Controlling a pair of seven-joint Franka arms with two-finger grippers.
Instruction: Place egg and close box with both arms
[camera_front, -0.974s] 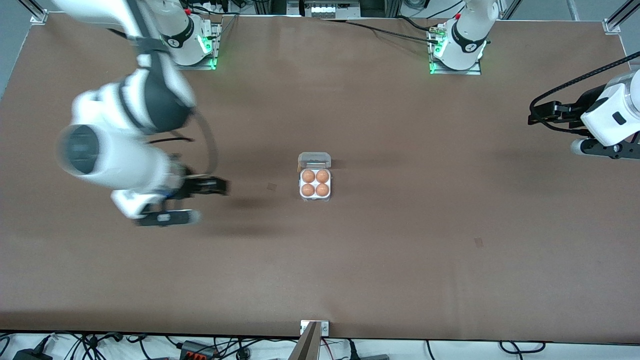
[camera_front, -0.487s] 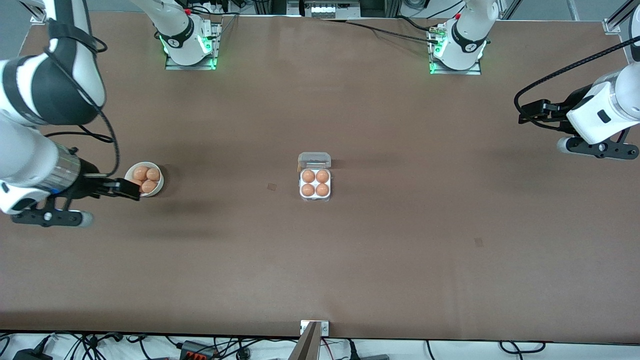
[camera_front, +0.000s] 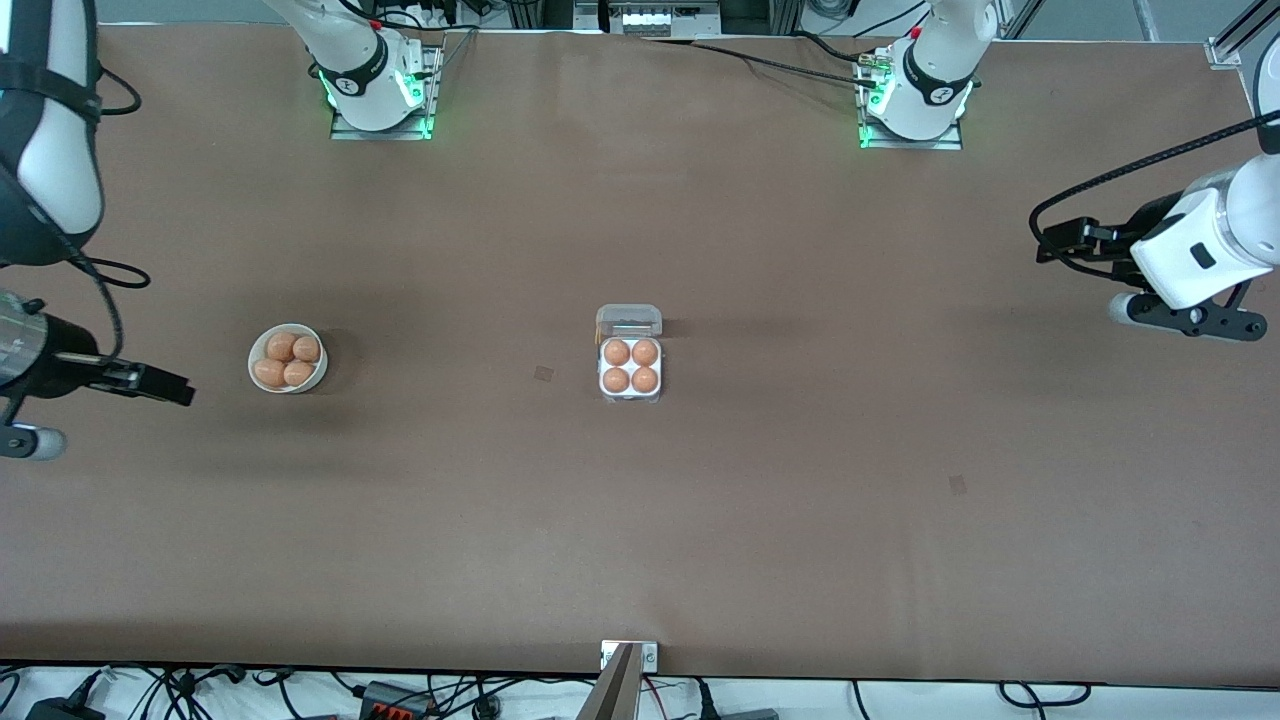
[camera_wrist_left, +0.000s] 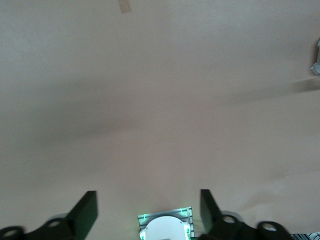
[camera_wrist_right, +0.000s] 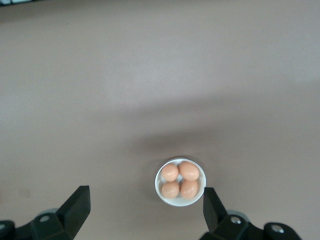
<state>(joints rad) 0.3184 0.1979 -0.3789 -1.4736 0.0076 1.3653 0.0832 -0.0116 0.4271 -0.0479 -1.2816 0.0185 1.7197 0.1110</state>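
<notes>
The box (camera_front: 630, 396) sits mid-table with its clear lid (camera_front: 629, 319) standing open. Every cell holds an orange-brown egg (camera_front: 617, 352). My right gripper (camera_front: 160, 385) is open and empty, over the table beside the white bowl, toward the right arm's end. The right wrist view shows its fingers (camera_wrist_right: 77, 206) spread wide, with the bowl (camera_wrist_right: 180, 200) between them farther off. My left gripper (camera_front: 1062, 238) is open and empty over bare table toward the left arm's end. Its fingers (camera_wrist_left: 87, 209) are spread wide in the left wrist view.
A round white bowl (camera_front: 254, 362) holds several more eggs (camera_front: 282, 347) toward the right arm's end of the table. The arm bases (camera_front: 378, 90) stand along the table's edge farthest from the front camera. The left arm's base (camera_wrist_left: 165, 227) shows in the left wrist view.
My right arm has swung away from the box toward its own end of the table, uncovering the bowl of eggs. My left gripper has shifted slightly. The box has not moved.
</notes>
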